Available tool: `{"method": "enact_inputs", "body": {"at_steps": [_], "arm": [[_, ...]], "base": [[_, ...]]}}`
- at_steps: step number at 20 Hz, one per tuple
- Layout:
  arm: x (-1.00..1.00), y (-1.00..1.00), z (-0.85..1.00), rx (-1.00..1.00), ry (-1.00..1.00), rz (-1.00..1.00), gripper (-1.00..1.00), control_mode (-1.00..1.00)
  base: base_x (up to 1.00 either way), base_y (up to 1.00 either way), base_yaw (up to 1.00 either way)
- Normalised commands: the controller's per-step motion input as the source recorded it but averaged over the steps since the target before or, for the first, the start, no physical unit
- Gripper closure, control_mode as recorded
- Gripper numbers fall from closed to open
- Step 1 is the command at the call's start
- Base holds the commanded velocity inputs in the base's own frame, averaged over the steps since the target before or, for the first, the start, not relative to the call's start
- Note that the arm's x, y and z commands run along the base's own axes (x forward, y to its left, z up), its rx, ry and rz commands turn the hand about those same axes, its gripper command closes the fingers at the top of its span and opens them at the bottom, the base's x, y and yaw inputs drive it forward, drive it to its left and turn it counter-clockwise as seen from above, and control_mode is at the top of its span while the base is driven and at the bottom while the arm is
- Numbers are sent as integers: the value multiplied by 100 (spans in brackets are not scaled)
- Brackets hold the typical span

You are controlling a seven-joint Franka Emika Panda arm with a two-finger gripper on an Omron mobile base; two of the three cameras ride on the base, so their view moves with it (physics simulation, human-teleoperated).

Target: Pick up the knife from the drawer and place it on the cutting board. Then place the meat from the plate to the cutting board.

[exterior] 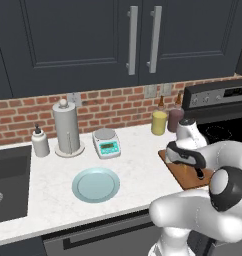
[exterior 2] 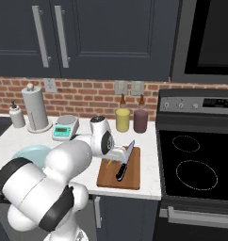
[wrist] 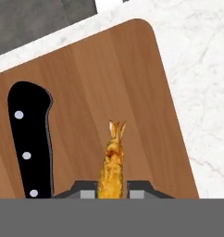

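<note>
The jaws pinch the meat (wrist: 113, 166) over the cutting board (wrist: 132, 83). The knife (wrist: 31, 139) lies beside them, leaving room for release

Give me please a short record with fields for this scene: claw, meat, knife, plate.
claw: shut on the meat, above the cutting board
meat: orange-brown strip between the fingertips
knife: lying on the cutting board, black handle toward the counter edge
plate: on the counter, nothing on it
</note>
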Motion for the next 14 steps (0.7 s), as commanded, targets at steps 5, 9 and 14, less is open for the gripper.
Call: {"method": "enact_inputs", "body": {"at_steps": [5,9,14], "arm": [[10,-2,-1,0,0,0,-100,-100],[-14,0,11,0,-5,0,-100,-100],[-82,0,88,2,-50,-1,-100,-100]], "base": [[0,0,0],[0,0,0],[0,0,0]]}}
